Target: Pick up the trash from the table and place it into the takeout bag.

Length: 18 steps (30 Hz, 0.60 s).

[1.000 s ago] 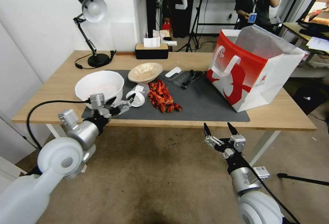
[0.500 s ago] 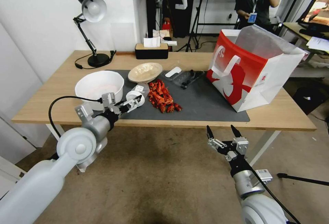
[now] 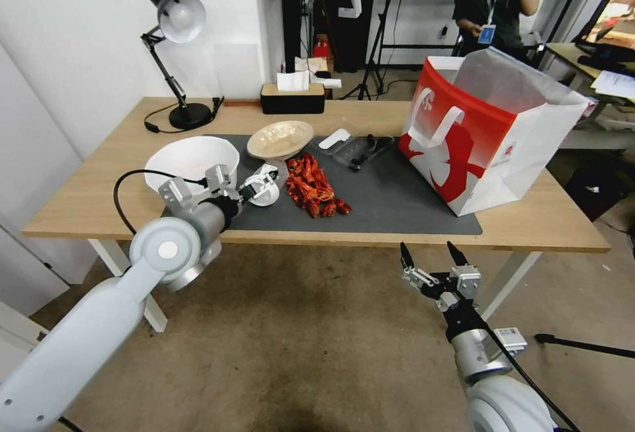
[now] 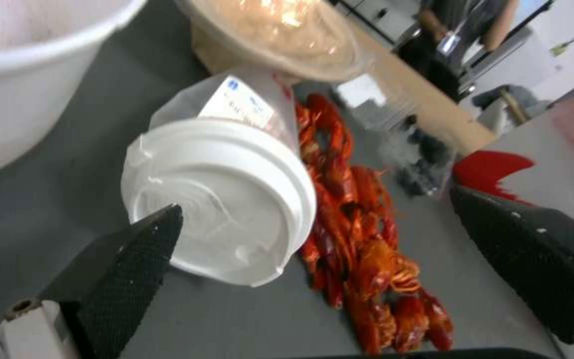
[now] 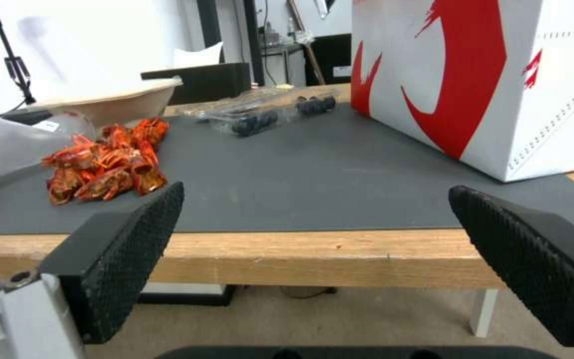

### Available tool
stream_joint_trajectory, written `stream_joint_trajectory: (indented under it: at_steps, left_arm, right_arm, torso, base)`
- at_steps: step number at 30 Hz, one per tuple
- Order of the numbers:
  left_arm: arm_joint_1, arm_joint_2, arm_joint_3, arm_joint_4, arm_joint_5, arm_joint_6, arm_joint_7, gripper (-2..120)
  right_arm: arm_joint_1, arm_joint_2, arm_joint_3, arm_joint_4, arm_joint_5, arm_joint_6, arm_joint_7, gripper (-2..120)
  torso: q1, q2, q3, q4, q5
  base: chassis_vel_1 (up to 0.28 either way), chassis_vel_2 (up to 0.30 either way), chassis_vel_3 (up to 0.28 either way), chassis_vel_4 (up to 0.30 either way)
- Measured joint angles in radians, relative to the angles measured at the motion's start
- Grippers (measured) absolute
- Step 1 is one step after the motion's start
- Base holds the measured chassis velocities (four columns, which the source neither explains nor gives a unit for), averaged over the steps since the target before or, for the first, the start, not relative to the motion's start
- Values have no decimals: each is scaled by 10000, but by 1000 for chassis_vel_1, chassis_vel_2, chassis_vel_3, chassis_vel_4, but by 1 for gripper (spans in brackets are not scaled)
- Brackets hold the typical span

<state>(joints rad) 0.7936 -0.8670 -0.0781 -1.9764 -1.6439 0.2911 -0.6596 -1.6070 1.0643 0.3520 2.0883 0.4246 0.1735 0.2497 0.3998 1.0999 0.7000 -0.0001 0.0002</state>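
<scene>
The left tool [image 3: 263, 180] reaches over the front edge of the surface [image 3: 99, 180] with its black fingers [image 4: 124, 259] spread wide, and between them lies the white-lidded clear cup [image 4: 224, 199], tipped on its side on the dark grey mat [image 3: 397, 204] with its lid facing the tool; one finger overlaps the lid's rim in the left wrist view, though I cannot tell whether it touches, and the other finger stands well off past the red shells [image 3: 314, 187]. Taking that cup as the landmark: the pile of red shells lies just beside it toward the takeout bag [image 3: 489, 134]; a large white bowl [image 3: 188, 157] sits just beside it on the opposite side, at the mat's edge; the beige shallow bowl [image 3: 280, 139] rests just behind it, near its clear base. Farther from the cup, past the shells, a clear plastic tray [image 3: 360, 149] holding dark pieces lies on the mat, and beyond that the takeout bag stands upright and open at the mat's far end, well apart from the cup. The right tool [image 3: 430, 257] hangs in front of the surface's front edge, well apart from the cup, its fingers [image 5: 127, 259] wide open and holding nothing.
</scene>
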Motion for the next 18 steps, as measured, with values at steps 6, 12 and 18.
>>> stream_joint_trajectory:
  at_steps: [6,12,18]
  left_arm:
    - [-297,-211,235,227,-157,156,-546,100]
    - [-661,-463,622,545,-267,214,-1024,100]
    - [-1092,-605,930,902,-246,214,-1442,100]
  right_arm:
    - [17,-13,62,-30,0,10,4,100]
    - [22,-22,105,-106,8,30,4,100]
    - [96,38,61,-199,9,41,4,100]
  torso:
    - [0,2,0,0,-2]
    - [1,2,0,1,-2]
    - [1,2,0,1,-1]
  base:
    - [0,0,0,0]
    - [0,0,0,0]
    - [0,0,0,0]
